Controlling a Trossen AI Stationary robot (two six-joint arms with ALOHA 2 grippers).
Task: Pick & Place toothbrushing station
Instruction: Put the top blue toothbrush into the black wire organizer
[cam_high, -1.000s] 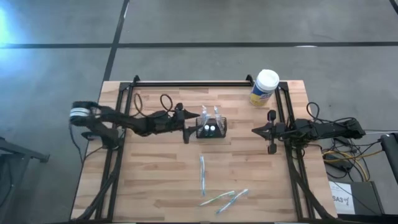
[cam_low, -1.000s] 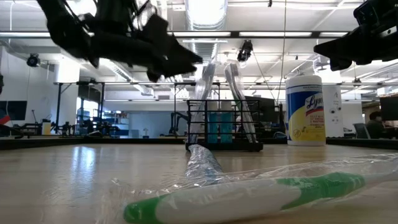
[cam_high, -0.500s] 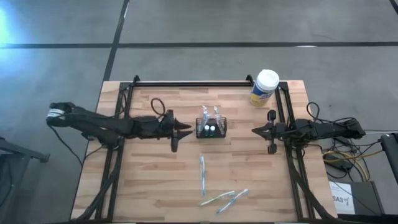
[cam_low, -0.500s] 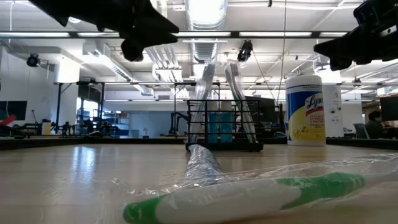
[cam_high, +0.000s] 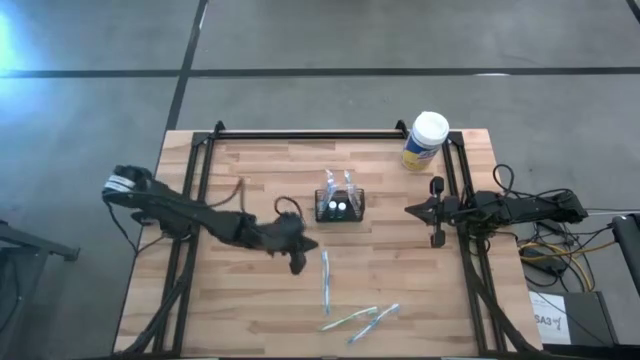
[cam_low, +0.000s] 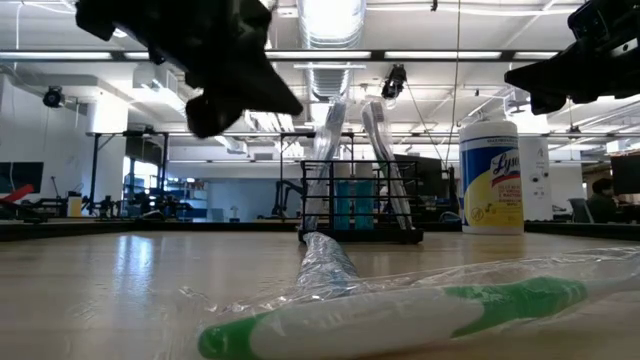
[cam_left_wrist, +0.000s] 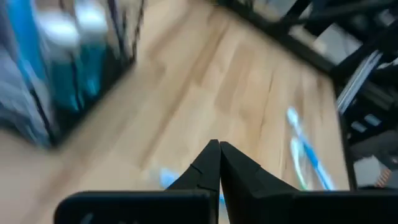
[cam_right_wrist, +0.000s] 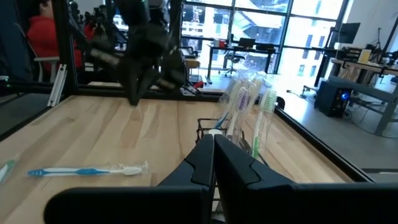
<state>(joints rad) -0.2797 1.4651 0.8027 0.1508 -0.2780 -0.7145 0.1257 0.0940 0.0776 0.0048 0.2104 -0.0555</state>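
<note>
The toothbrushing station (cam_high: 340, 206) is a small black wire holder standing on its base at mid-table, with several wrapped toothbrushes (cam_low: 345, 130) upright in it. It also shows in the low view (cam_low: 360, 205) and the right wrist view (cam_right_wrist: 205, 126). My left gripper (cam_high: 308, 246) hovers shut and empty above the table, near and left of the holder, close to a loose wrapped toothbrush (cam_high: 324, 278). Its closed fingertips (cam_left_wrist: 219, 149) show in the left wrist view. My right gripper (cam_high: 408, 210) waits shut to the right of the holder, pointing at it (cam_right_wrist: 213, 140).
Two more wrapped toothbrushes (cam_high: 362, 319) lie near the table's front edge; one with a green handle (cam_low: 400, 315) fills the low view's foreground. A white-capped, yellow-labelled canister (cam_high: 425, 140) stands at the far right corner. Black frame rails (cam_high: 190, 200) run along the table's sides.
My left gripper has drawn back from the holder's left side, swung toward the table's near edge and rolled, and its fingers have shut on nothing. The holder and the toothbrushes have stayed put.
</note>
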